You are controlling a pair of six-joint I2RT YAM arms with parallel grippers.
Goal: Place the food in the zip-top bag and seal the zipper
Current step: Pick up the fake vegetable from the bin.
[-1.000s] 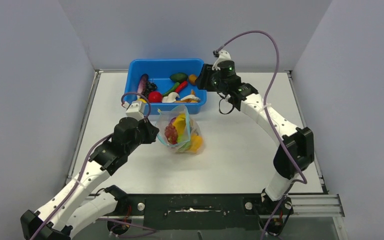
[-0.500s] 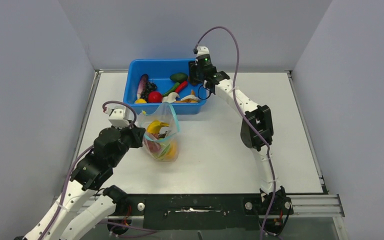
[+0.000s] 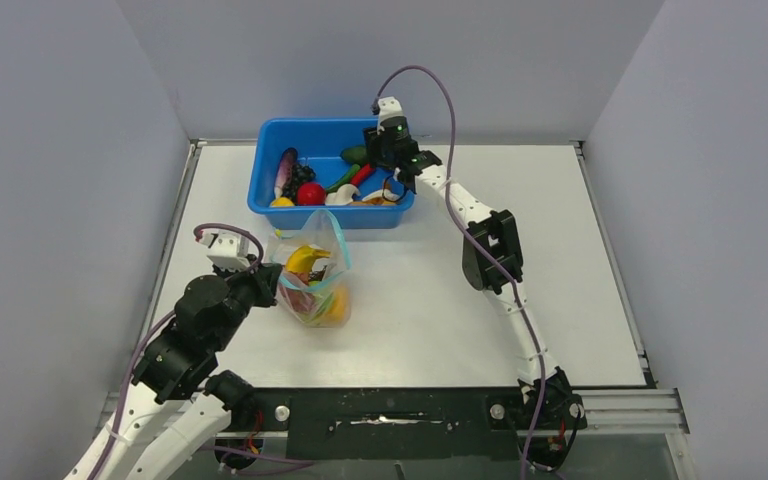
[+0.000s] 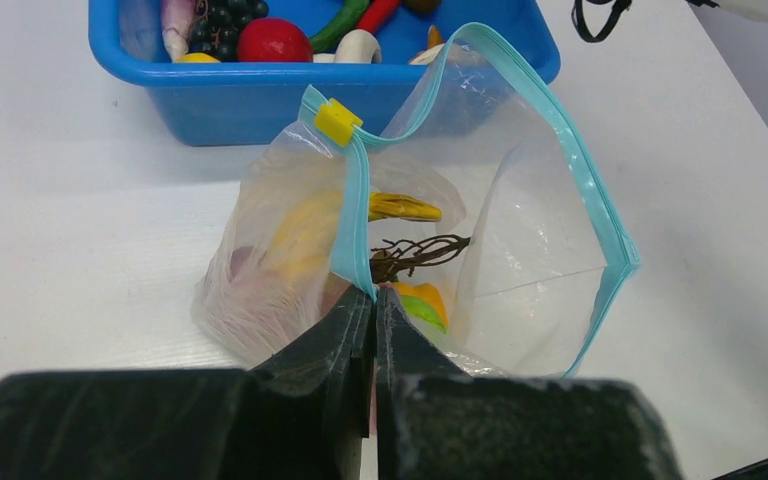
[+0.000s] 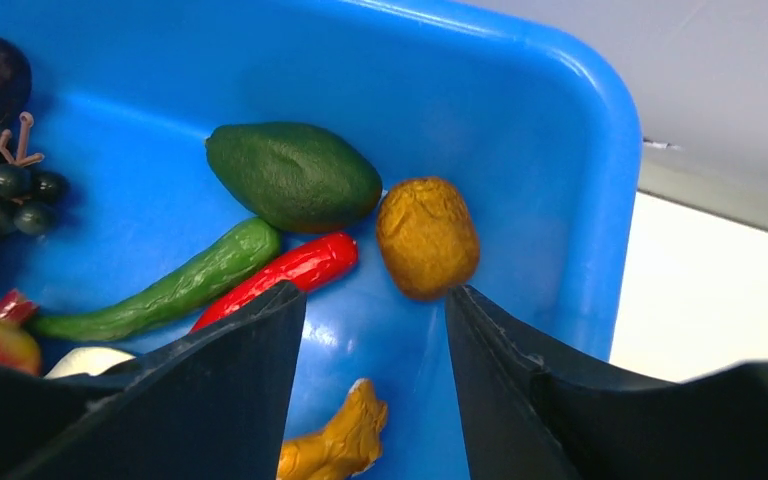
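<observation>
The clear zip-top bag (image 3: 316,280) stands on the table in front of the tub, its mouth wide open. Its teal zipper strip (image 4: 600,215) carries a yellow slider (image 4: 338,121). Inside lie a yellow banana (image 4: 400,207), a brown grape stem (image 4: 415,255) and an orange and green piece (image 4: 422,303). My left gripper (image 4: 372,295) is shut on the near edge of the bag's mouth; it also shows in the top view (image 3: 263,283). My right gripper (image 5: 375,295) is open and empty, hovering over the tub's right end (image 3: 388,158), above a brownish-yellow piece (image 5: 427,236).
The rigid blue tub (image 3: 260,172) at the back holds a green avocado (image 5: 293,176), a red chili (image 5: 280,275), a green chili (image 5: 160,290), dark grapes (image 5: 0,175), a ginger-like piece (image 5: 335,445) and a red fruit (image 4: 273,40). Grey walls enclose the table.
My left gripper has pulled the bag toward the near left, away from the tub. My right arm has swung left and now hovers over the tub's right end.
</observation>
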